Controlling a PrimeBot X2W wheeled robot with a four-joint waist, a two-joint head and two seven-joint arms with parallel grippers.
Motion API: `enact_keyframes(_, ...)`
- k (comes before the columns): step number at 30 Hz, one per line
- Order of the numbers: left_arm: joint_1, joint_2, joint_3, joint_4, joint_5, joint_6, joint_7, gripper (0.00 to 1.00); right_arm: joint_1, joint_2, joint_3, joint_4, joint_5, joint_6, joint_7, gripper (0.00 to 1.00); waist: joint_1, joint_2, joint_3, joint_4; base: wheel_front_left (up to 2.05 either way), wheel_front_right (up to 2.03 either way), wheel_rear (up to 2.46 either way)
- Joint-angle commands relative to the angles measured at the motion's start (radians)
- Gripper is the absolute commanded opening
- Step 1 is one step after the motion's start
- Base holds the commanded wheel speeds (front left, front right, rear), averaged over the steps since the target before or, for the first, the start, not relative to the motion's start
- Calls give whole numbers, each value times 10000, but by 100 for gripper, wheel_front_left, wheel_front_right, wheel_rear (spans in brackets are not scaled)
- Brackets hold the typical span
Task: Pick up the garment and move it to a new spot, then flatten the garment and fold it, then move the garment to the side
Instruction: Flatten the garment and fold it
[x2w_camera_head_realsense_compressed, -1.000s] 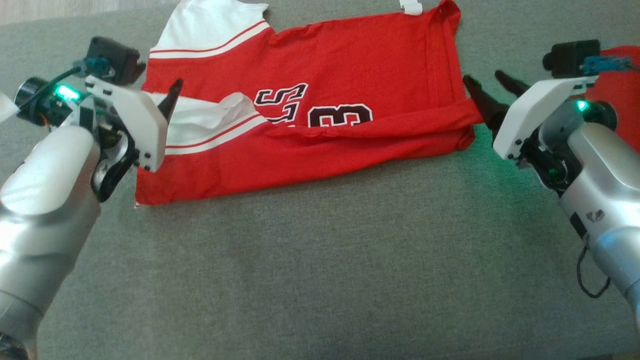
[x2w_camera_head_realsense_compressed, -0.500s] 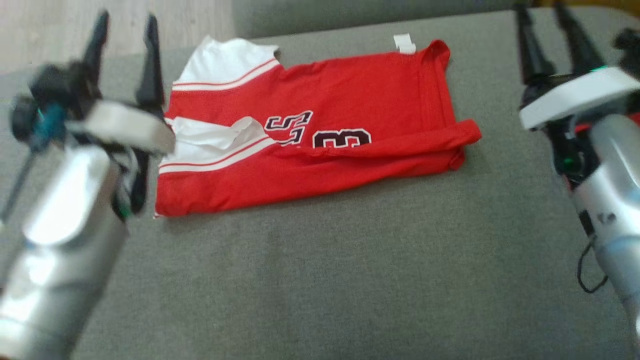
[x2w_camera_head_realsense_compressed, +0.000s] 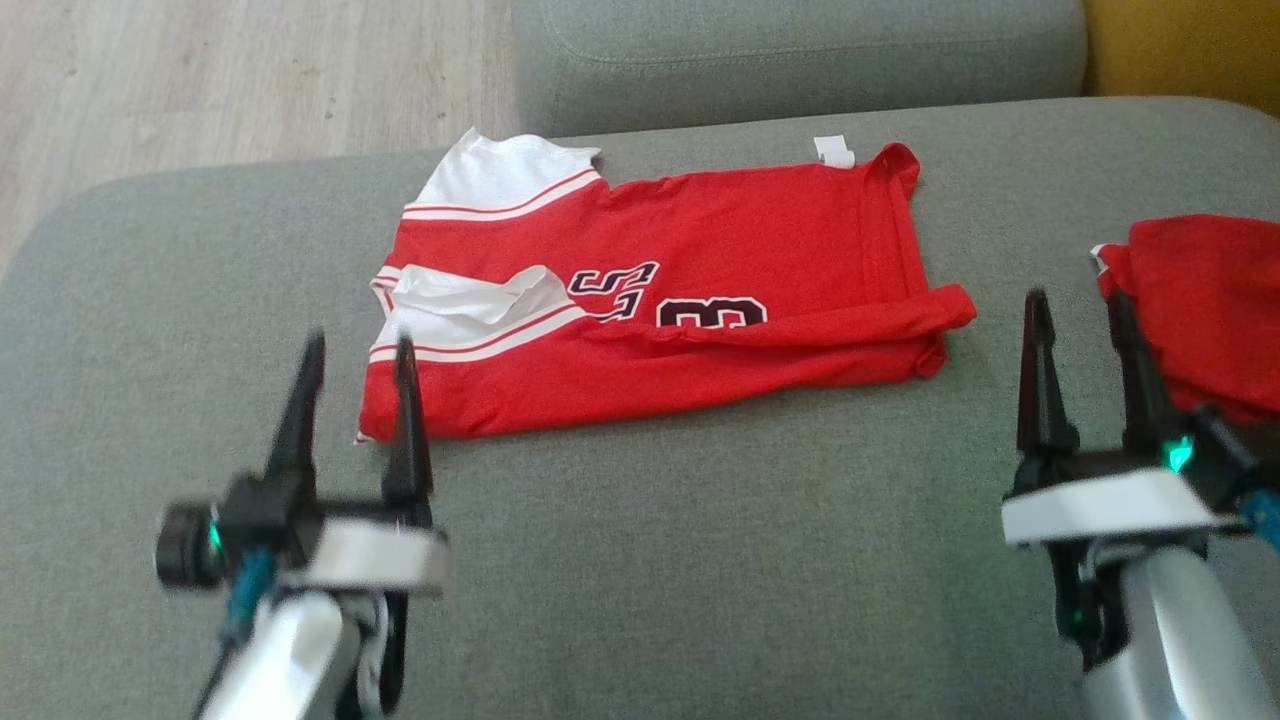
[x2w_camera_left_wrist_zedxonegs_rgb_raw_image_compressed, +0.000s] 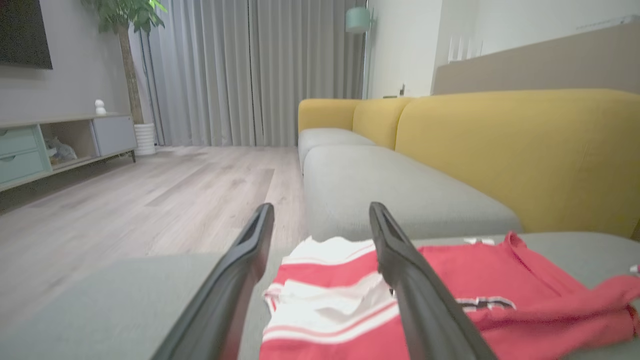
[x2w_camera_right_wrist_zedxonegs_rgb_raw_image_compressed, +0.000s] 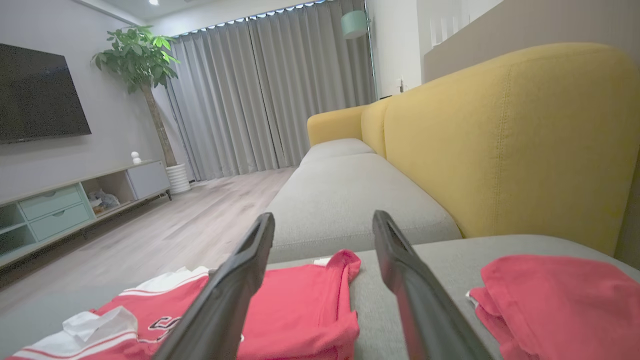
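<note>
**Half-folded red jersey on a grey sofa seat, both grippers free of it**

A red jersey (x2w_camera_head_realsense_compressed: 700, 270) with white, red-striped sleeves lies across the upper middle of the head view, on a grey sofa seat cushion (x2w_camera_head_realsense_compressed: 700, 560). Its lower long edge is doubled up over the front, half covering a dark printed "3" and lettering. The fold judged from this is one lengthwise pass, with the crosswise folds not yet done. One white sleeve (x2w_camera_head_realsense_compressed: 470, 305) sits rumpled at the jersey's left end and probably needs smoothing.

The left gripper (x2w_camera_head_realsense_compressed: 359, 345) is at lower left, its fingers spread and pointing up the frame. One tip overlaps the jersey's lower-left corner in the picture, and whether it touches cannot be told. The right gripper (x2w_camera_head_realsense_compressed: 1075, 297) is at lower right, also spread, just beside the jersey's right end and apart from it. Neither one holds anything. Flanking the two short ends this way suits a two-handed grasp at both ends.

At the right edge lies a second red garment (x2w_camera_head_realsense_compressed: 1200, 300), bunched compactly. It may mark the spot where finished pieces go.
</note>
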Motion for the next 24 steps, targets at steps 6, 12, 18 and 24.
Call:
enact_keyframes(6, 735, -350, 944, -123, 625, -291, -50, 100, 822, 76, 666, -572, 499, -7, -62, 100, 2, 0, -74, 62, 0, 0, 0)
enact_keyframes(12, 991, -783, 1351, 80, 1041, -646, -50, 100, 1067, 77, 748, -582, 709, -7, -62, 100, 2, 0, -63, 53, 0, 0, 0)
enact_keyframes(18, 859, -1122, 1760, 383, 1498, -1053, -50, 100, 931, 78, 843, -639, 731, -7, -62, 100, 2, 0, 96, -66, 0, 0, 0)
enact_keyframes(24, 202, -1192, 1852, 1676, 1488, -1417, 108, 100, 686, 79, 896, -816, 726, -7, -62, 100, 2, 0, 537, -227, 0, 0, 0)
